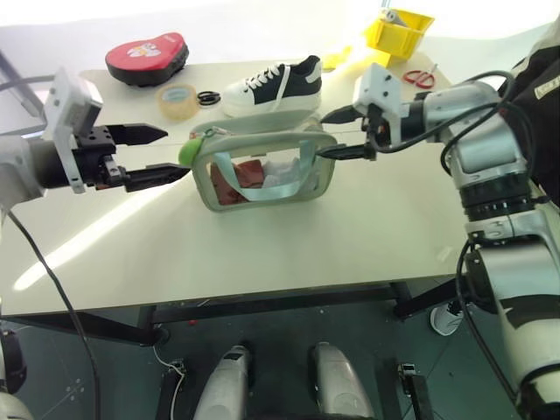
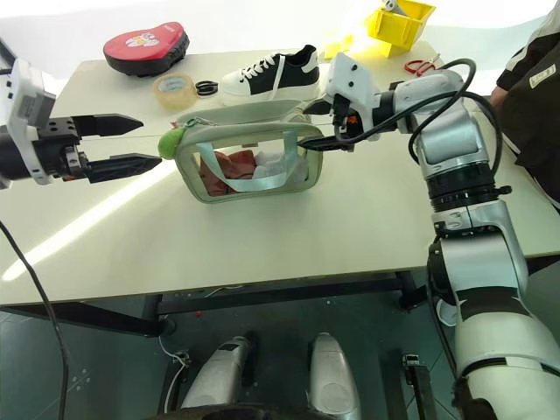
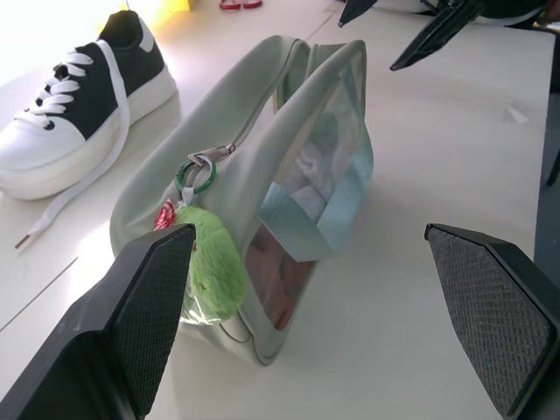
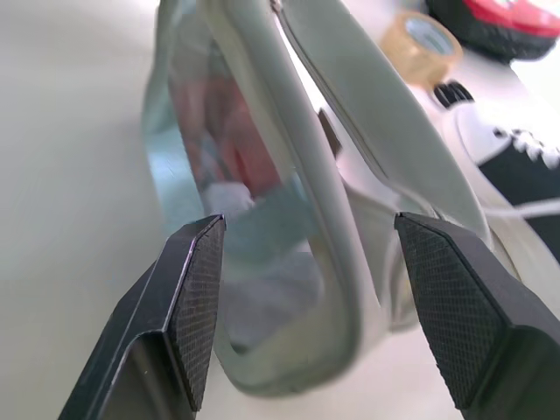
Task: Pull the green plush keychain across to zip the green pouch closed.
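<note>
My left hand (image 1: 147,155) hovers just off the bench's (image 1: 289,245) left part, fingers spread wide, nothing held; it points at the pouch's near end. The green plush keychain (image 1: 189,152) hangs at that left end of the green pouch (image 1: 262,171), on a small green ring at the zip pull, just beside one of my left pads in the left wrist view, not gripped. The pouch stands upright mid-bench, reddish contents visible thru the clear side. Zip status: the pull sits at the left end; from the wrist views I can't tell for sure whether the track behind it is meshed, so closure unconfirmed. Judgement: either the pull is at its start and the whole run across is left, or it's at its finish; no grip on the keychain now. My right hand (image 1: 347,133) is at the pouch's right end, fingers apart and straddling the end fabric w/o clamping it. Behind: red padded case (image 1: 147,56), tape roll (image 1: 178,101), black-and-white shoe (image 1: 271,87), scissors (image 1: 420,77), yellow bin (image 1: 399,31). Labels: red case bears a printed graphic, not legible; no other writing readable.
</note>
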